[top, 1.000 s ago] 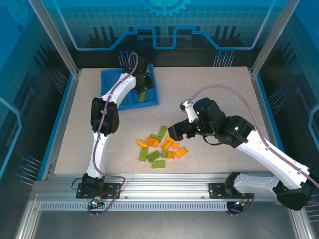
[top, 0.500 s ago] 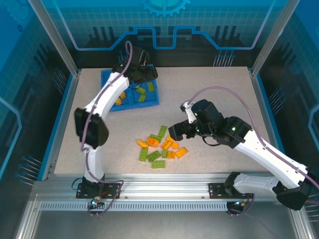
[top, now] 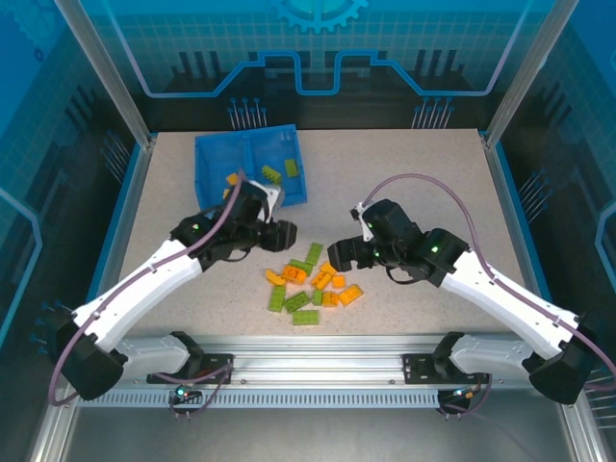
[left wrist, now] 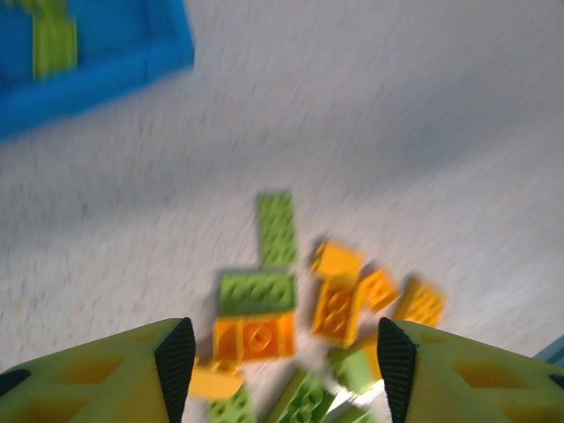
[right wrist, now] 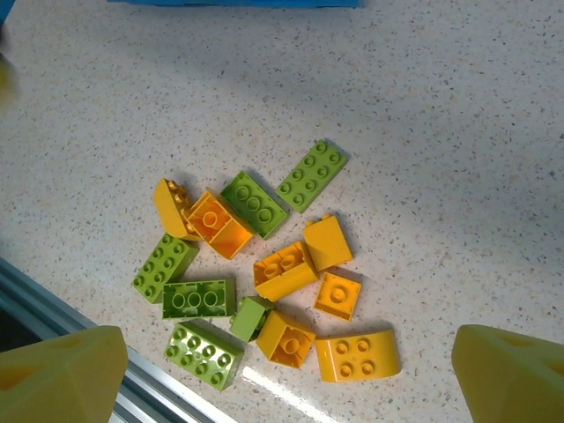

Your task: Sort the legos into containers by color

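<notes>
The loose legos (top: 310, 286), orange and lime green mixed, are lying in a cluster just below the middle of the top view, on the speckled table (top: 404, 173). The left gripper (top: 280, 234) is hanging just to the upper left of that cluster, its jaws standing partly apart with nothing between them. In its wrist view the fingers (left wrist: 97, 379) are framing the bricks from the bottom edge. The right gripper (top: 338, 256) is hovering at the cluster's upper right, spread wide and empty. The blue tray (top: 214, 156) is sitting in the upper left, its left compartment holding orange bricks (top: 232, 180) and its right one green bricks (top: 270, 174).
</notes>
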